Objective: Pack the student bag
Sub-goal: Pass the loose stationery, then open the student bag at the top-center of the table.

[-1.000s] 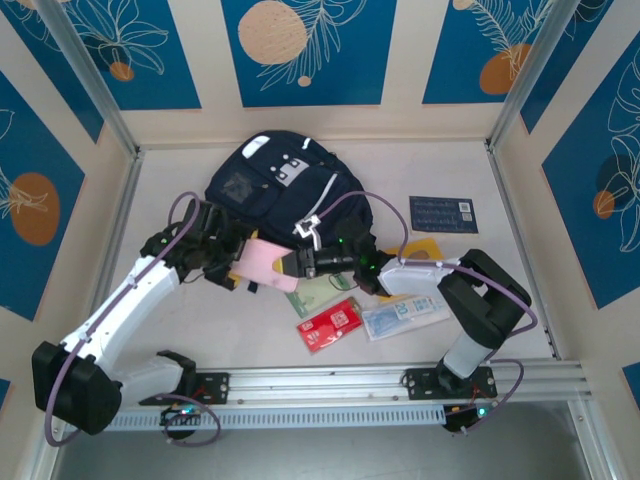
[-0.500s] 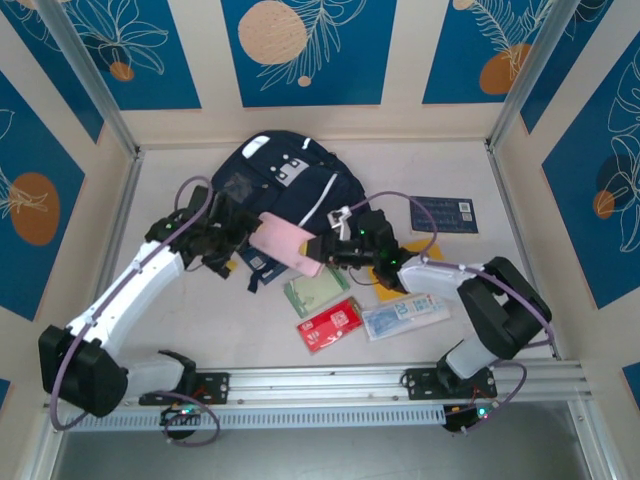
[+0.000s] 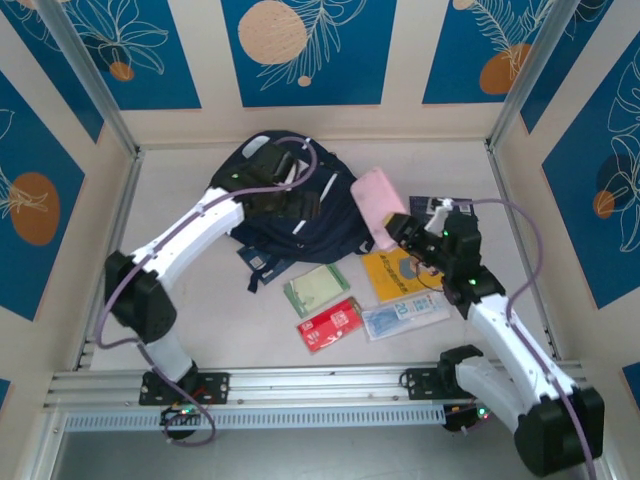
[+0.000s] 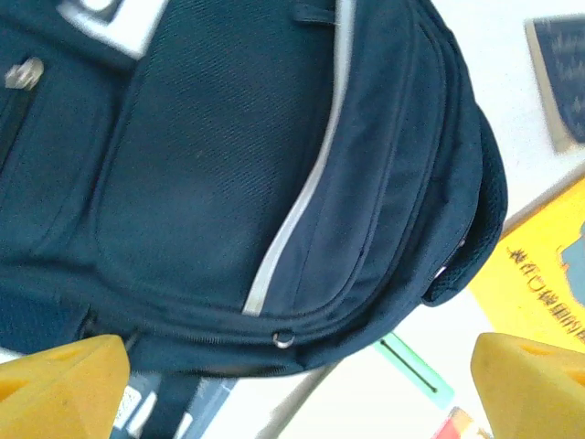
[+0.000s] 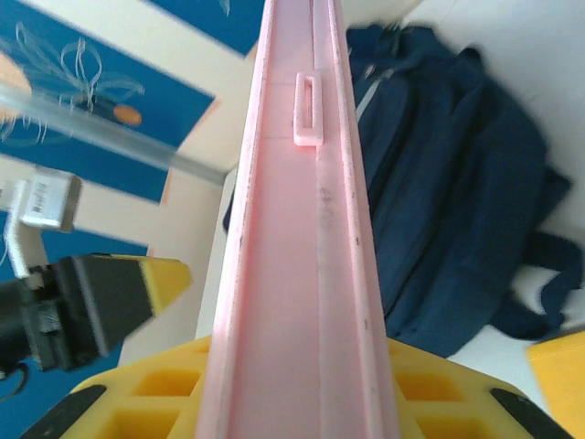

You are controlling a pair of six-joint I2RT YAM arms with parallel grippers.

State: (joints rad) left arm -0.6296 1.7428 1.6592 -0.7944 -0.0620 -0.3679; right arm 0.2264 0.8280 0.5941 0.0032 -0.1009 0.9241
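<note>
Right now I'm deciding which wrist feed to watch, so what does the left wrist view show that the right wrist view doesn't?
The left wrist view adds the open left gripper, a zip ring and a green notebook's edge. The right wrist view adds the pink case, clamped in the right gripper, and the blue patterned wall. Both show the student bag.

Spread hand point(image 4: 292, 389) (yellow fingertips point(image 4: 59, 384)) above student bag point(image 4: 228, 183)
</note>
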